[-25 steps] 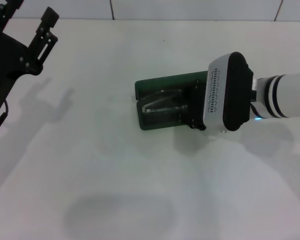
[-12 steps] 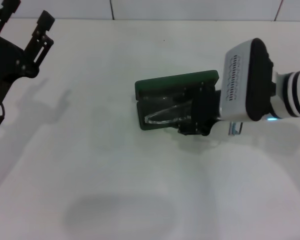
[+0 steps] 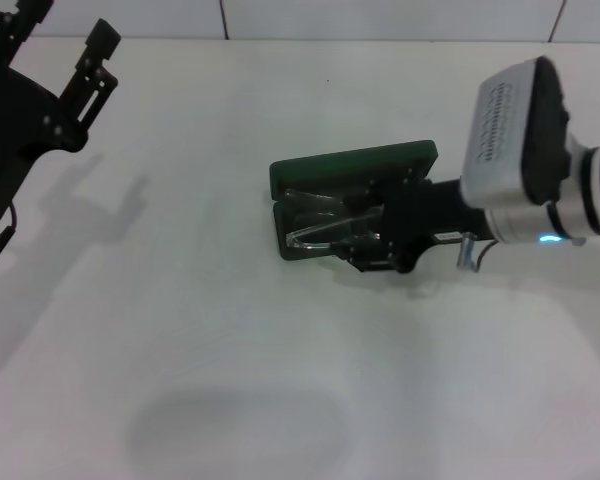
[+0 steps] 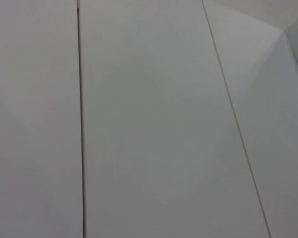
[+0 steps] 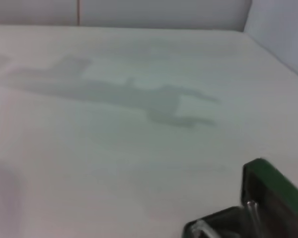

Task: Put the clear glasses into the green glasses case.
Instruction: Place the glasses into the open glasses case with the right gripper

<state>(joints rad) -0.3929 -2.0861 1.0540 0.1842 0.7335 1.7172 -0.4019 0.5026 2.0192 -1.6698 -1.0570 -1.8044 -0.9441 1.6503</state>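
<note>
The clear glasses [image 3: 330, 228] are lying inside the open green glasses case [image 3: 352, 163], mid-table toward the right edge, long axis running left-right. The right gripper [image 3: 380, 238] is sitting at their right end; grip, cannot tell. Getting clear of them is what's left, I'd judge. The left gripper [image 3: 60, 50] is hanging open, empty, far-left corner.

Bright even light, soft shadows (wrist views blurry)
</note>
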